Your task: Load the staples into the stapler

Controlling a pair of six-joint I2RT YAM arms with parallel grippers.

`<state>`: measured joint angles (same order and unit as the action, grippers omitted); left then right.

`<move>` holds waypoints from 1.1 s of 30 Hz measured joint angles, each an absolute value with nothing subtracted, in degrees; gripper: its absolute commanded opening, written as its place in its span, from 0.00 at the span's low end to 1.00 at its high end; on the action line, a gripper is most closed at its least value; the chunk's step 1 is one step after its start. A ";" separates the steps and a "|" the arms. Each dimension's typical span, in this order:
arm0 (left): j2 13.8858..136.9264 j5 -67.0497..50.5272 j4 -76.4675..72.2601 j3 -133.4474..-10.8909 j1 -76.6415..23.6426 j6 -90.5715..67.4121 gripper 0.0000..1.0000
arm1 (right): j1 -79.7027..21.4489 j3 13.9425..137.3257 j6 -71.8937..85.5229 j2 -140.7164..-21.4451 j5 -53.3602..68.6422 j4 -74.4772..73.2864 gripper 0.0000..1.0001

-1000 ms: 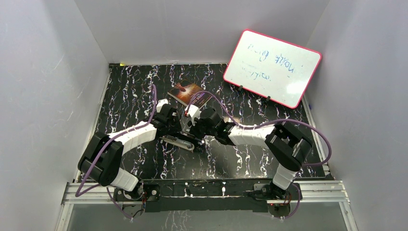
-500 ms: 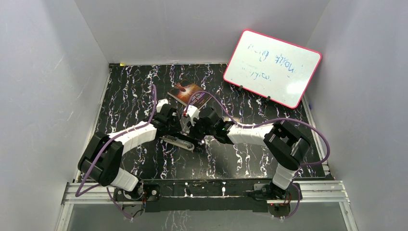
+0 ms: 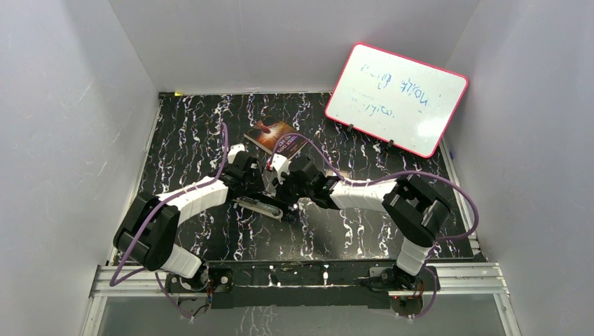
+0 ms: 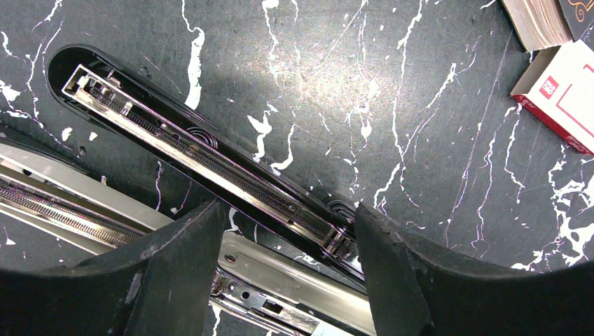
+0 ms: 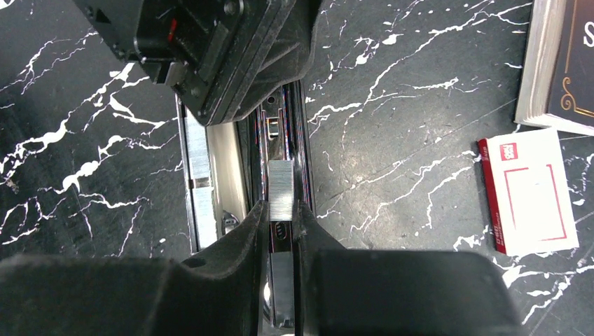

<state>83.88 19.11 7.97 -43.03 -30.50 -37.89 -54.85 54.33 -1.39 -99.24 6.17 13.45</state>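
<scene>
The stapler [image 3: 260,207] lies opened flat on the black marble table. Its black lid [image 4: 175,136] with the spring runs diagonally, and a second, grey stapler lies opened beside it. My left gripper [image 4: 291,280] straddles the hinge end, fingers [image 4: 175,280] pressed against both sides. A short ribbed silver strip of staples [image 5: 281,185] sits over the magazine channel [image 5: 277,133], pinched at its near end by my right gripper [image 5: 281,213]. The white-and-red staple box [image 5: 532,192] lies to the right, also seen as the box [image 4: 560,94] in the left wrist view.
A dark paperback book [image 3: 277,136] lies just behind the stapler, next to the staple box. A pink-rimmed whiteboard [image 3: 396,98] leans at the back right. White walls close in the table on three sides. The left gripper body [image 5: 210,49] hangs over the stapler's far end.
The right arm has edged slightly left toward the stapler with the staples in its grip. The left arm has stayed put.
</scene>
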 measured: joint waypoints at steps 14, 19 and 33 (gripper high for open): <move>83.88 19.11 7.94 -43.03 -30.50 -37.71 0.67 | -54.85 56.21 -0.99 -101.54 6.20 12.75 0.00; 83.88 19.14 7.94 -43.03 -30.50 -37.69 0.67 | -54.85 56.42 -0.99 -101.49 6.17 12.19 0.00; 83.88 19.11 7.94 -43.03 -30.50 -37.67 0.67 | -54.85 54.00 -1.26 -95.09 6.20 14.92 0.00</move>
<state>83.88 19.11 7.94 -43.03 -30.50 -37.67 -54.85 54.00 -1.26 -95.09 6.20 14.92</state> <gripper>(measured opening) 0.667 0.215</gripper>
